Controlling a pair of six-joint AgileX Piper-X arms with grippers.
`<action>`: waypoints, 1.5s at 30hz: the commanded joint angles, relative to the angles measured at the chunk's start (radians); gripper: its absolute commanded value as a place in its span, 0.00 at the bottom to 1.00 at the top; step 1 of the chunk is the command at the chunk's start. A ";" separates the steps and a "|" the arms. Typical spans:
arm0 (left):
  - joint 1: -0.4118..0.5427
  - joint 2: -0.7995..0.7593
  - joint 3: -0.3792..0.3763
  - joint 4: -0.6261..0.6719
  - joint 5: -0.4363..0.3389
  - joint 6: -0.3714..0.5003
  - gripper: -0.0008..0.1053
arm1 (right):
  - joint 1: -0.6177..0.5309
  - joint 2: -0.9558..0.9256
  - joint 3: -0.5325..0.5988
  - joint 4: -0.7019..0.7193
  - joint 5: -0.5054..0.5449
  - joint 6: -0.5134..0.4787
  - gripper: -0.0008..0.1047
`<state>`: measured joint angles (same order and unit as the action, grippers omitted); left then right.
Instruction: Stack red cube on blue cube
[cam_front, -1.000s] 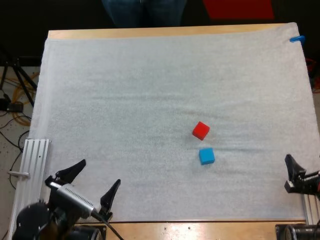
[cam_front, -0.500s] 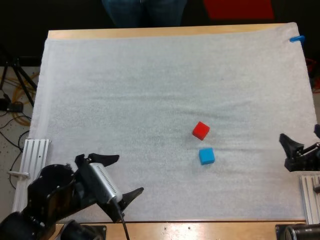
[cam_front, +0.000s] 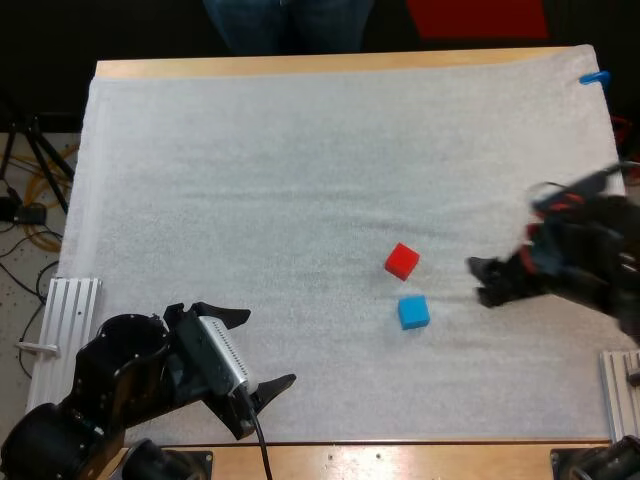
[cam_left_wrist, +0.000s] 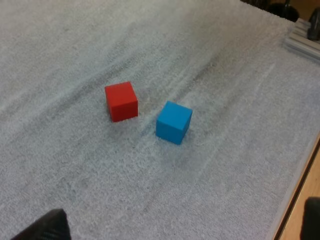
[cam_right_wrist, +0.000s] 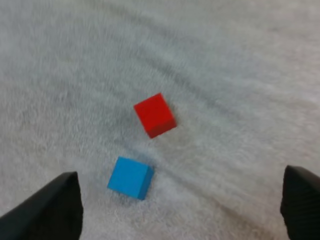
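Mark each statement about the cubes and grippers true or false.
1. The red cube and the blue cube lie apart on the mat. True.
2. The left gripper and the right gripper are both open. True.
3. The right gripper holds the red cube. False: it is empty, beside the cubes and touching neither.
4. The left gripper is over the blue cube. False: it is at the mat's near edge, well away from both cubes.
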<state>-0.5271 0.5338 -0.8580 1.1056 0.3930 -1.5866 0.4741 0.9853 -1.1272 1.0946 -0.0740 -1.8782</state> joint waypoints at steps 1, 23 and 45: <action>-0.005 0.002 -0.007 -0.005 0.008 0.007 0.83 | 0.029 0.044 -0.012 -0.027 0.024 -0.003 0.75; -0.005 0.002 -0.007 -0.005 0.008 0.007 0.83 | 0.079 0.704 -0.209 -0.126 0.074 -0.040 0.75; -0.005 0.002 -0.007 -0.005 0.008 0.007 0.83 | 0.130 0.908 -0.211 -0.144 0.091 -0.002 0.48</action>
<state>-0.5271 0.5338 -0.8580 1.1056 0.3930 -1.5866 0.6068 1.8976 -1.3259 0.9568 0.0082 -1.8847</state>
